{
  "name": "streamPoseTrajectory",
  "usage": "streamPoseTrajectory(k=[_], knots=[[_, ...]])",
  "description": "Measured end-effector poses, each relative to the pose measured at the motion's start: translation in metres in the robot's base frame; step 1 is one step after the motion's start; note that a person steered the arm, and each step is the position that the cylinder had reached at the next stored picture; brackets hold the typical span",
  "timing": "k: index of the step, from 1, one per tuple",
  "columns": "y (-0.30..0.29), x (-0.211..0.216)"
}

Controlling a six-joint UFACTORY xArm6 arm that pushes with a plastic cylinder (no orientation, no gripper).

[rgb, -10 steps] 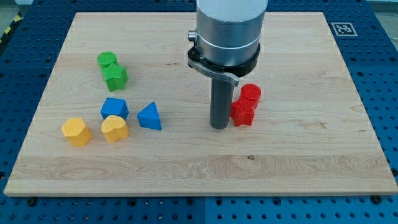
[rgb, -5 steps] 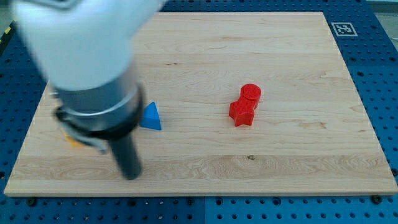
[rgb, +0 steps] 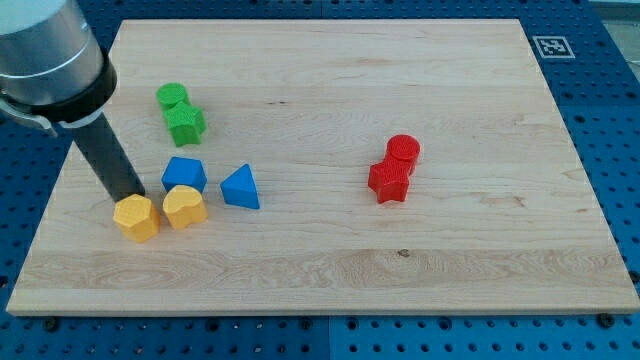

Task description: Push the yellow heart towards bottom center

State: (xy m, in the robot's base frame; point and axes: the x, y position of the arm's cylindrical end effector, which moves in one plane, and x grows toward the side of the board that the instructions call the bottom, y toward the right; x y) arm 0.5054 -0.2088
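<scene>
The yellow heart (rgb: 185, 206) lies at the board's lower left, just below a blue block (rgb: 184, 173). A second yellow block (rgb: 136, 217), roughly hexagonal, sits close to the heart's left side. My tip (rgb: 129, 194) stands at the upper left edge of that second yellow block, touching or almost touching it. The tip is left of the heart, about a block's width away. The dark rod rises from the tip toward the view's top left.
A blue triangle (rgb: 240, 187) lies right of the heart. A green cylinder (rgb: 172, 96) and green star (rgb: 186, 124) sit above. A red cylinder (rgb: 403, 150) and red star (rgb: 389, 181) lie right of centre. The wooden board (rgb: 330, 280) is edged by a blue perforated table.
My tip has swept from beside the red blocks, across the board's lower left, up to the left yellow block. That block has shifted slightly right and down, toward the heart.
</scene>
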Motion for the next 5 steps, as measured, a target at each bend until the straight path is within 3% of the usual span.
streamPoseTrajectory(k=[2, 4, 5], knots=[[0.045, 0.001], [0.063, 0.051], [0.077, 0.053]])
